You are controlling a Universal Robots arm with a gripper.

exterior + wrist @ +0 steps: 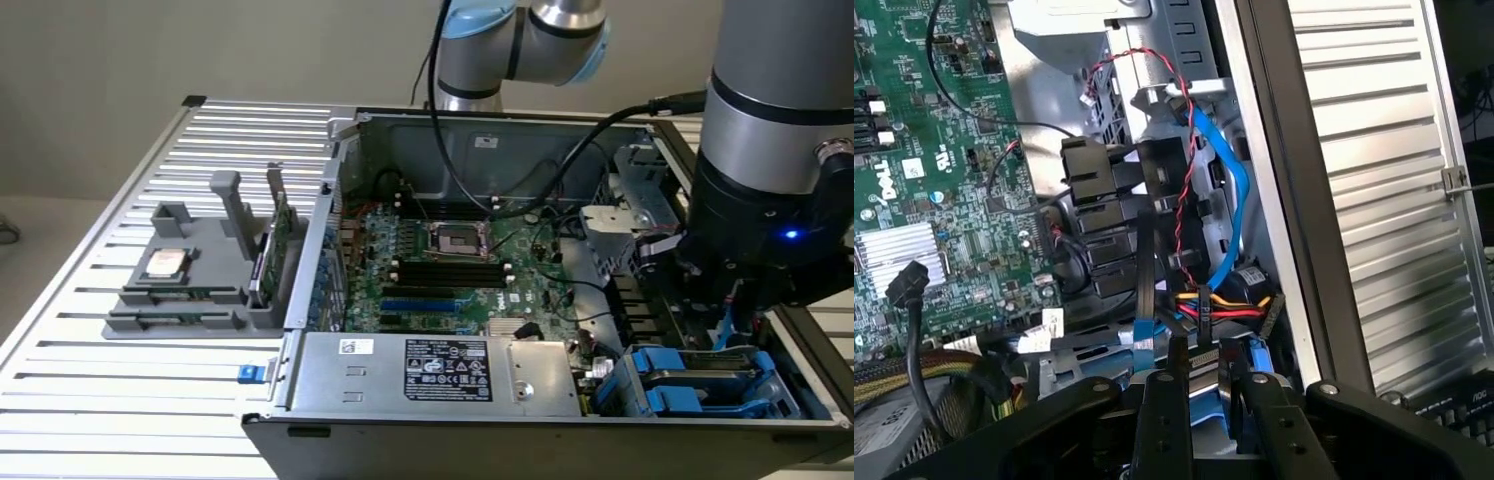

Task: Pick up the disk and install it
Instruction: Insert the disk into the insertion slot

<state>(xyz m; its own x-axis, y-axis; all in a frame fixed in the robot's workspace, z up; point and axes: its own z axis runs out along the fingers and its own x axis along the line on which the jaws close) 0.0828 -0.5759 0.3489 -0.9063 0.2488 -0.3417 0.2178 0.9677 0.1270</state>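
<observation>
The disk [711, 370], grey in a bright blue carrier frame, sits low in the drive bay at the corner of the open computer case [441, 130] on the exterior view's right. My gripper [730, 318] hangs directly over it, reaching down into the bay. In the wrist view the two dark fingers [1174, 385] stand a little apart with the drive bay showing between them, so the gripper [1201, 388] is not shut on the disk. Most of the disk is hidden under the fingers and the gripper body.
A blue data cable [1226, 200], a red-black twisted wire [1179, 150] and black connectors [1094, 185] crowd the bay beside the fingers. The motherboard [454, 260] and power supply [427, 372] fill the case. A grey holder [187, 290] on the slatted table carries a CPU chip [166, 263] and an upright green card [276, 250].
</observation>
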